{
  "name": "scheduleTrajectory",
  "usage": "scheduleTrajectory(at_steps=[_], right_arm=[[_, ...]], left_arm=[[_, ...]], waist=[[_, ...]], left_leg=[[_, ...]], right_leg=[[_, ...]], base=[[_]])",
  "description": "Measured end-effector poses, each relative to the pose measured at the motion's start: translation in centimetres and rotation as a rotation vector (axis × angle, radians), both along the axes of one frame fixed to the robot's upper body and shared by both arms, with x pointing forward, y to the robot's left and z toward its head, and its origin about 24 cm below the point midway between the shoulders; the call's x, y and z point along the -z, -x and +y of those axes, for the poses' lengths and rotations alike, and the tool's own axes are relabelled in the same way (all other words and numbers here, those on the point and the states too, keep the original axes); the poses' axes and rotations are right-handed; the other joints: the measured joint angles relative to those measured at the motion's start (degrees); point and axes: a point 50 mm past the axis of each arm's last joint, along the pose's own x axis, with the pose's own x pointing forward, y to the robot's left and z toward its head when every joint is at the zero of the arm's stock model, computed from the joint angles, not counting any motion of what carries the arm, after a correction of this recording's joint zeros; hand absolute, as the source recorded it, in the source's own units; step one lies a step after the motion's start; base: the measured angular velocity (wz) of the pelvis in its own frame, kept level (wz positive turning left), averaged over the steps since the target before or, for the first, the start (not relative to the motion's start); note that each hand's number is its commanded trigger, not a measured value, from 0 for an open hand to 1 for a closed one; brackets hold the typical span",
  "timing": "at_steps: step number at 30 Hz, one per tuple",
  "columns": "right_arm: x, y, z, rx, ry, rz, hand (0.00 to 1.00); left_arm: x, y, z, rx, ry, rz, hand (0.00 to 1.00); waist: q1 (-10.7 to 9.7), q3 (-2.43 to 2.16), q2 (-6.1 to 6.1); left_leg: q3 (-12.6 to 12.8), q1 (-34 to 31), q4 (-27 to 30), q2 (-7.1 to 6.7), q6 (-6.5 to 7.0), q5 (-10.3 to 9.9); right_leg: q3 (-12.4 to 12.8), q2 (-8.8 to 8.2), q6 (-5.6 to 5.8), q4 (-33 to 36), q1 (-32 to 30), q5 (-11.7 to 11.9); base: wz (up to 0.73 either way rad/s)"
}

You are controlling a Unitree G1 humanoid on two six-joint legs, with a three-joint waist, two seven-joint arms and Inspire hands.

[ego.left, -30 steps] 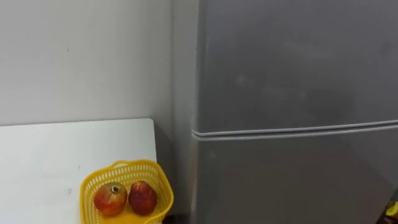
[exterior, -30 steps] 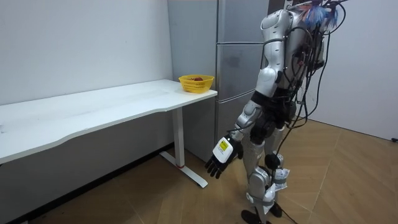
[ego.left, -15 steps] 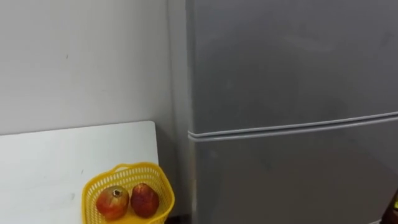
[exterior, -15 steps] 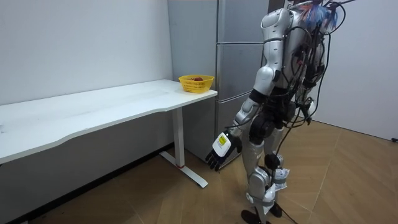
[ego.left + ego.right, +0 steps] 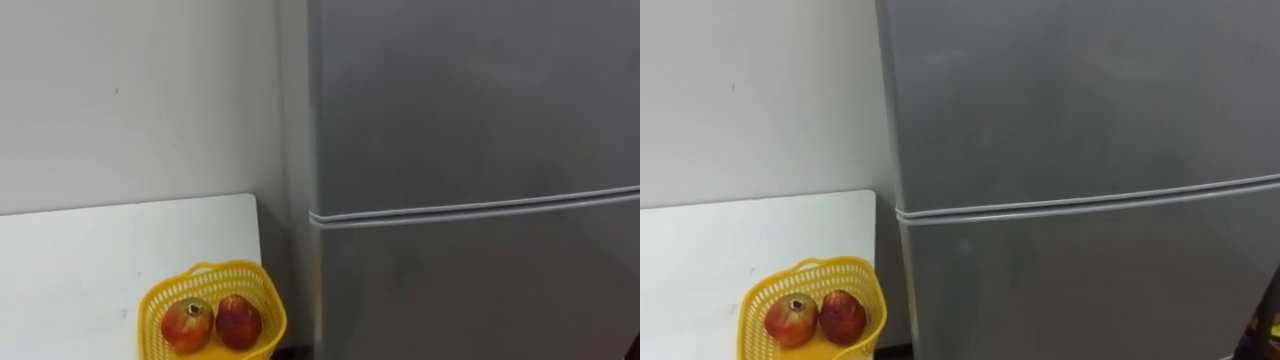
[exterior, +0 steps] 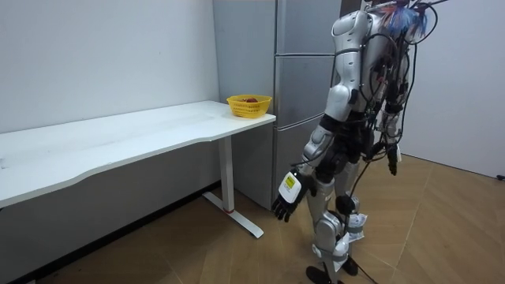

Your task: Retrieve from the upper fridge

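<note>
Closed fridge [image 5: 470, 120], yellow fruit basket [image 5: 215, 267] beside

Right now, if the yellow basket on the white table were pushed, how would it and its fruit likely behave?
The yellow basket looks like thin mesh plastic, so probably light and slightly flexible. It would likely slide easily on the smooth white table. The two round red fruits lie loose inside and may roll against its wall.

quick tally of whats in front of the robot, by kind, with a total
fridge: 1
white table: 1
yellow basket: 1
red fruit, both in the basket: 2
total: 5
</note>
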Motion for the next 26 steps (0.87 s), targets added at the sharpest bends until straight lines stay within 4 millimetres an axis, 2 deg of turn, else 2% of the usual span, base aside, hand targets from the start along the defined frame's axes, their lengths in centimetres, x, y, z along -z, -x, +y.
scheduleTrajectory(at_steps=[1, 3, 6, 9, 13, 20, 26], right_arm=[[0.1, -0.2, 0.1, -0.068, -0.018, 0.016, 0.00], [0.3, -0.4, 0.5, -0.312, -0.079, 0.091, 0.00], [0.4, -1.4, 0.3, -0.504, -0.113, 0.149, 0.00], [0.5, -2.5, 0.3, -0.612, -0.132, 0.173, 0.00], [0.6, -2.8, 0.7, -0.702, -0.170, 0.189, 0.00], [0.7, -1.9, 1.2, -0.826, -0.247, 0.261, 0.00], [0.7, -1.4, 1.4, -0.850, -0.286, 0.286, 0.00]], left_arm=[[0.0, 0.1, 0.0, 0.006, 0.003, 0.012, 0.00], [0.1, 0.3, 0.0, 0.032, 0.006, 0.051, 0.00], [0.2, 0.1, -0.2, 0.067, 0.015, 0.079, 0.00], [0.3, 0.3, -0.4, 0.084, 0.028, 0.106, 0.00], [0.4, 0.0, -0.7, 0.099, 0.048, 0.120, 0.00], [0.4, 0.1, -0.8, 0.106, 0.080, 0.139, 0.00], [0.5, 0.1, -0.9, 0.104, 0.098, 0.152, 0.00]], waist=[[0.34, 0.02, 0.05], [1.31, 0.05, 0.01], [1.50, 0.09, 0.07], [1.61, 0.23, 0.05], [2.01, 0.26, 0.06], [2.79, 0.31, -0.02], [2.93, 0.30, -0.04]], left_leg=[[0.04, 0.02, -0.02, 0.00, 0.00, 0.00], [-0.02, 0.01, -0.09, 0.02, 0.00, 0.00], [-0.09, 0.32, -0.06, -0.04, 0.01, 0.01], [-0.06, 1.26, -0.10, -0.02, 0.02, 0.01], [-0.07, 1.60, -0.06, 0.02, 0.02, 0.01], [-0.10, 1.85, -0.08, 0.01, 0.01, 0.00], [-0.09, 2.13, -0.08, 0.00, 0.01, 0.00]], right_leg=[[0.16, 0.00, 0.00, 0.08, -0.01, 0.00], [0.20, -0.03, 0.00, 0.29, -0.07, 0.00], [0.27, -0.06, 0.03, 0.42, 0.01, 0.01], [0.36, -0.04, 0.06, 0.42, 0.92, -0.05], [0.29, -0.03, 0.05, 0.44, 1.21, -0.19], [0.26, -0.02, -0.02, 0.44, 1.74, -0.52], [0.38, -0.02, -0.06, 0.41, 1.74, -0.57]], base=[[-0.15], [-0.07], [0.02], [0.00], [0.03], [0.00], [0.00]])
